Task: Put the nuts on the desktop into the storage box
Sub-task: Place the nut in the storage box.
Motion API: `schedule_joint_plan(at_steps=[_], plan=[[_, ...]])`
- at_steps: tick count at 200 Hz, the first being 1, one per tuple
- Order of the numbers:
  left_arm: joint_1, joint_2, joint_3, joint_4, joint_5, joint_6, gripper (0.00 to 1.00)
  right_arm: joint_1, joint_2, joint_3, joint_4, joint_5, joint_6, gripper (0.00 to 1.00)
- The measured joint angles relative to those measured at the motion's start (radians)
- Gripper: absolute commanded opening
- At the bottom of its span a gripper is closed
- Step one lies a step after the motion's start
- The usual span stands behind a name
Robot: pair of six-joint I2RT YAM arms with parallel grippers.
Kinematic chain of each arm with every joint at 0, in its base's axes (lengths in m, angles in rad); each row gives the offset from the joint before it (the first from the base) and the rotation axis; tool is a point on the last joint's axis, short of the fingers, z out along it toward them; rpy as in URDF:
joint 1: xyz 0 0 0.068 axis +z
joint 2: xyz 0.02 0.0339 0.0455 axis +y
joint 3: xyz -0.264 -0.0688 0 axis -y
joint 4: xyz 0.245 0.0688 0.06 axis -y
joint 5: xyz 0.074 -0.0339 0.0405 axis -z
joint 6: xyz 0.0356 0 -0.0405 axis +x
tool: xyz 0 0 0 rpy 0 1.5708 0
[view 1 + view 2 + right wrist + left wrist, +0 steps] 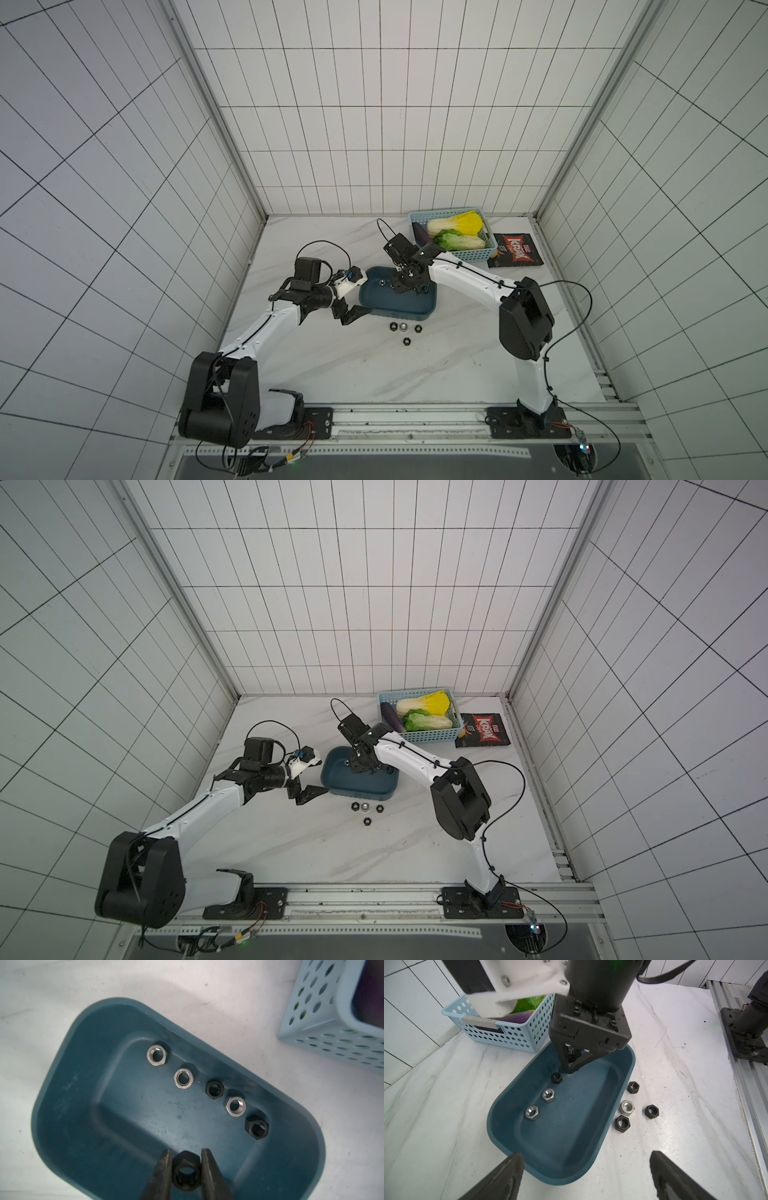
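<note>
Six nuts are at the storage box. Five lie flat on its floor in a row along one long wall: silver nut one, silver nut two, black nut three, silver nut four and black nut five, none touching. The sixth, the gripped black nut, sits between the fingers of the right hand, which is clamped on it from both sides. It is inside the box outline, toward the other long wall; whether it touches the floor I cannot tell.

Four loose nuts are out on the counter, just outside the box's long wall on the robot's side. Three make a loose line: black, silver, black. The first two are just beside each other; contact unclear. The fourth, black, lies a bit nearer the arm bases.

Left hand is empty, fingers spread wide apart, raised at the box's short end on the robot's left, one fingertip close to the box corner.

Light blue basket stands behind the box, apart from it, with two cabbages and something purple inside. Dark snack bag lies flat on the counter just beside the basket.
</note>
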Motion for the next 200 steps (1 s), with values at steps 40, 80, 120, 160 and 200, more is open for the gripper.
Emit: schedule_joint_plan(at_steps=[40,80,120,160,200], plan=[[-0.006,0.000,-0.021,0.024,-0.005,-0.007,0.98,-0.004,0.057,0.000,0.019,0.008,0.005,0.13],[-0.023,0.001,-0.032,0.030,-0.003,-0.011,0.98,-0.009,0.080,0.000,0.055,0.019,0.005,0.13],[-0.032,0.020,-0.035,0.030,-0.004,-0.011,0.98,-0.010,0.111,0.000,0.082,0.013,0.016,0.14],[-0.035,0.022,-0.035,0.030,-0.004,-0.010,0.98,-0.010,0.143,0.000,0.089,0.006,0.023,0.14],[-0.036,0.022,-0.035,0.029,-0.005,-0.008,0.98,-0.010,0.151,-0.001,0.090,0.006,0.024,0.17]])
